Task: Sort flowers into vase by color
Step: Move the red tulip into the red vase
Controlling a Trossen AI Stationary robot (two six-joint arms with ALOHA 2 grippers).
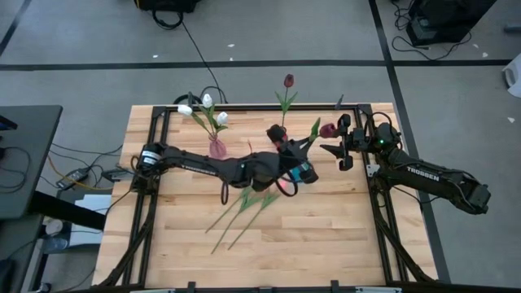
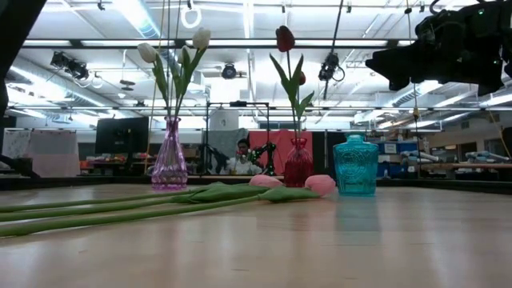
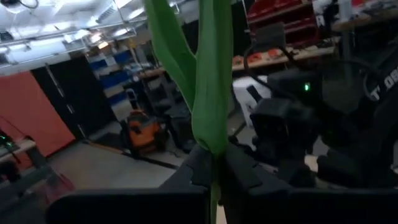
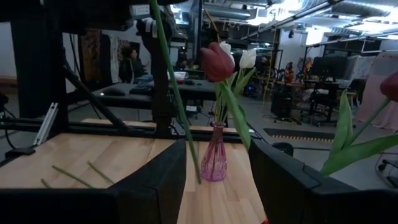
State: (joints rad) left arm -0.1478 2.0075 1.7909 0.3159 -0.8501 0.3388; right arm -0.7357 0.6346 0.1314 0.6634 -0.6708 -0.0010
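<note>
My left gripper (image 1: 307,146), high over the table's middle, is shut on a dark red tulip (image 1: 328,129) whose head (image 4: 217,62) is near my right gripper (image 1: 339,148). The right gripper (image 4: 217,186) waits open at the far right. A pink vase (image 1: 216,148) holds white tulips (image 2: 200,38) by their stems. A red vase (image 2: 298,164) holds another red tulip (image 1: 288,80). Three pink tulips (image 2: 320,184) lie flat on the table, stems (image 1: 236,213) toward the near left. My left gripper pinches the red tulip's green stem just below its leaves (image 3: 213,163) between its two fingers. The fingers (image 3: 239,171) are level, pointing toward the table's right, and lie across the stem. The tulip is lifted clear and leans with its head toward the far right.
A teal vase (image 2: 355,166) stands on the table right of the red vase, under my left arm in the high view. Black frame rails (image 1: 163,122) border the table. A person (image 2: 242,152) shows in the room beyond the far edge.
</note>
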